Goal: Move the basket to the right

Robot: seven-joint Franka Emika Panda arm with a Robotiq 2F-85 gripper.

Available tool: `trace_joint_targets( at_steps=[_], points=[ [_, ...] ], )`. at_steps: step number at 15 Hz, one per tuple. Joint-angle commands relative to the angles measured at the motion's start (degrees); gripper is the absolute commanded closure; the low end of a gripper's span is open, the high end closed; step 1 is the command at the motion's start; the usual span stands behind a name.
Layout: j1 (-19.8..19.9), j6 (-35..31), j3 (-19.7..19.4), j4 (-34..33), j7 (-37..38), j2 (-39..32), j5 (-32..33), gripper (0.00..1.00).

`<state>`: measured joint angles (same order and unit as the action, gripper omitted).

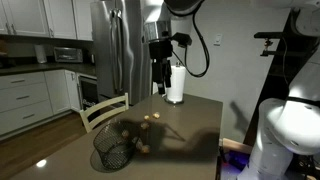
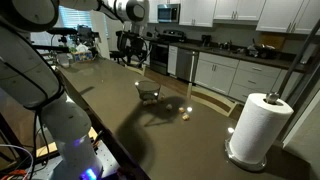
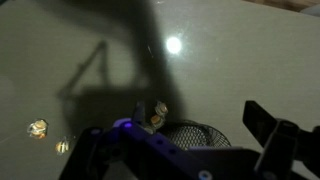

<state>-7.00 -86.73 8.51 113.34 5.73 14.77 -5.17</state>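
End effector: the end effector point(image 1: 160, 82) hangs high above the desk point(image 1: 195, 125), well apart from it. In the wrist view its fingers point(image 3: 268, 135) are spread wide with nothing between them but air.
Basket: the basket point(image 1: 110, 150) of dark wire mesh stands on the near left corner of the desk in an exterior view, just in front of the chair point(image 1: 104, 110). In the wrist view its rim point(image 3: 192, 132) shows low in the picture, between the two fingers and below them.
Basket, other side: seen across the desk it is a small dark bowl point(image 2: 150, 93) near the far edge.
Paper towel roll: the white paper towel roll point(image 1: 176, 84) stands upright at the far edge, just right of the end effector and well apart from the basket.
Small pieces: a few small pale pieces point(image 1: 150, 119) lie scattered on the desk to the right of the basket. What they are cannot be told.
Fridge: a steel fridge point(image 1: 118, 45) stands behind the desk.
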Motion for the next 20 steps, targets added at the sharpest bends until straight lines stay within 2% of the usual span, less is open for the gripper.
trace_joint_targets(
  at_steps=[1,14,20],
  points=[
    [-0.02,0.11,0.00,-0.13,0.03,-0.06,0.01,0.00],
    [0.04,-0.56,-0.13,0.36,-0.31,-0.16,-0.02,0.00],
    [-0.03,-5.24,0.11,-0.30,-1.24,-2.83,1.50,0.00]
  ],
)
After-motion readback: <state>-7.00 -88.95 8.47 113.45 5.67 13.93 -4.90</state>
